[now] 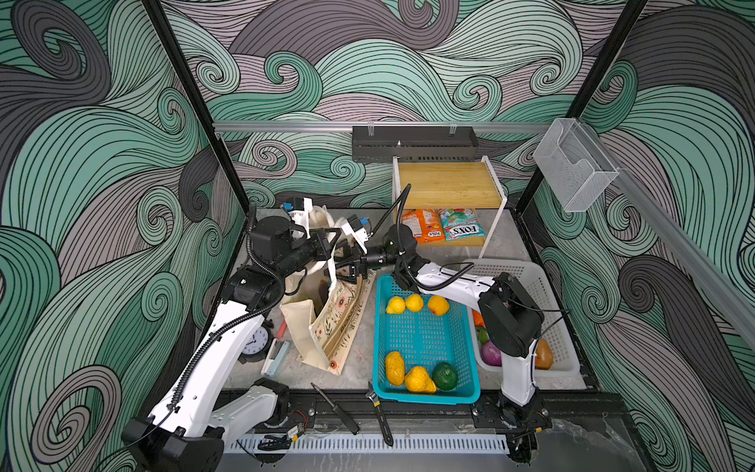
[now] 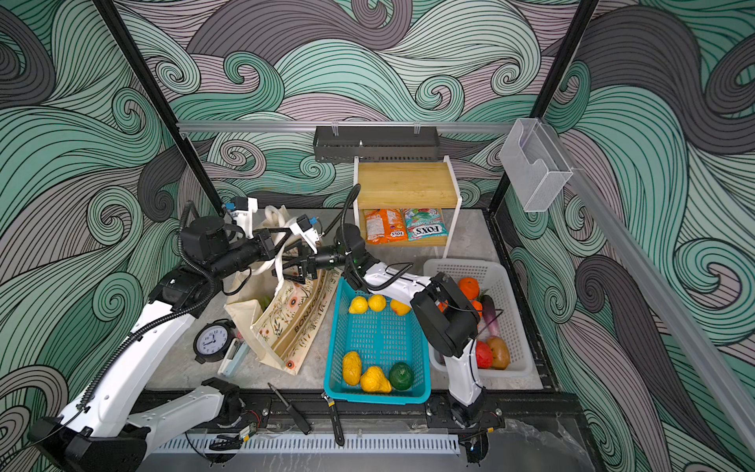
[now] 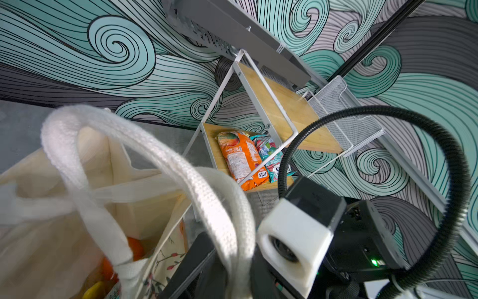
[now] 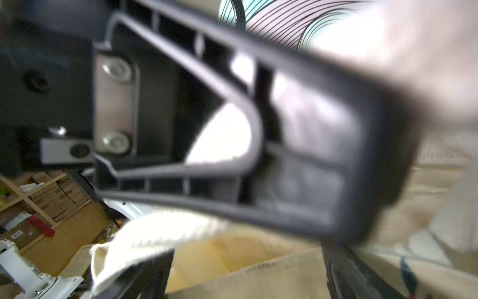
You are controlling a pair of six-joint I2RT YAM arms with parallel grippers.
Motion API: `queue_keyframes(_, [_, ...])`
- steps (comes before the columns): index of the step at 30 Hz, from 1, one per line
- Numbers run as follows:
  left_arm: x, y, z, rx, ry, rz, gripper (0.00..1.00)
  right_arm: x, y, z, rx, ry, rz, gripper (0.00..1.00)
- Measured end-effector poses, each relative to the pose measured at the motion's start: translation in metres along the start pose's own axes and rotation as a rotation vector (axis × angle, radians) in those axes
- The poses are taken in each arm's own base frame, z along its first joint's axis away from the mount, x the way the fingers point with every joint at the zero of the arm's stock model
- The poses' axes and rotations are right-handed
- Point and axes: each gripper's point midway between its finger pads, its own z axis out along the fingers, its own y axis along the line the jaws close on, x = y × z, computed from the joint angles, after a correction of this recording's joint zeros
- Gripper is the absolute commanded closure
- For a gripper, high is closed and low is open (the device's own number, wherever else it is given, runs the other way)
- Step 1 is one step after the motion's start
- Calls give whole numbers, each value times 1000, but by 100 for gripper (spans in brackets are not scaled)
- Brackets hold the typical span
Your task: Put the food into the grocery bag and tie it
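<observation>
thick white woven handle (image 3: 181,168) clenched by L pincer (image 4: 375,155) | R pincer (image 1: 349,271) held released over cream floral canvas tote (image 1: 327,327), at left

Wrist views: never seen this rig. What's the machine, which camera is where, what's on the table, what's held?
Two robot arms, left arm and right arm, each ending in two-fingered jaws. The two wide pictures come from one overhead camera pair; the close-ups from a camera on each wrist. On the table: a cream grocery bag with some food inside, a teal basket of fruit, a white basket of produce, snack packets on a shelf's lower board, a clock. Both sets of jaws are at the bag's white handles. The right jaws stand open; whether the left grip a handle is unclear.
</observation>
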Motion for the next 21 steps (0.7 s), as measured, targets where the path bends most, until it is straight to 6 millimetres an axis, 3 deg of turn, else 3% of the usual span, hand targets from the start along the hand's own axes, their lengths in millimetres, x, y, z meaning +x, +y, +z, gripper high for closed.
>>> queue_keyframes(3, [0,-8,-1,40,13,2,78,-4,8,-2,-5,12,-20,10])
queue_keyframes(7, [2,-11,0,74,10,0,84,-8,12,-3,-10,-3,-32,9])
queue_keyframes(21, [5,9,10,-12,-40,23,86,-14,0,14,-31,-57,23,24])
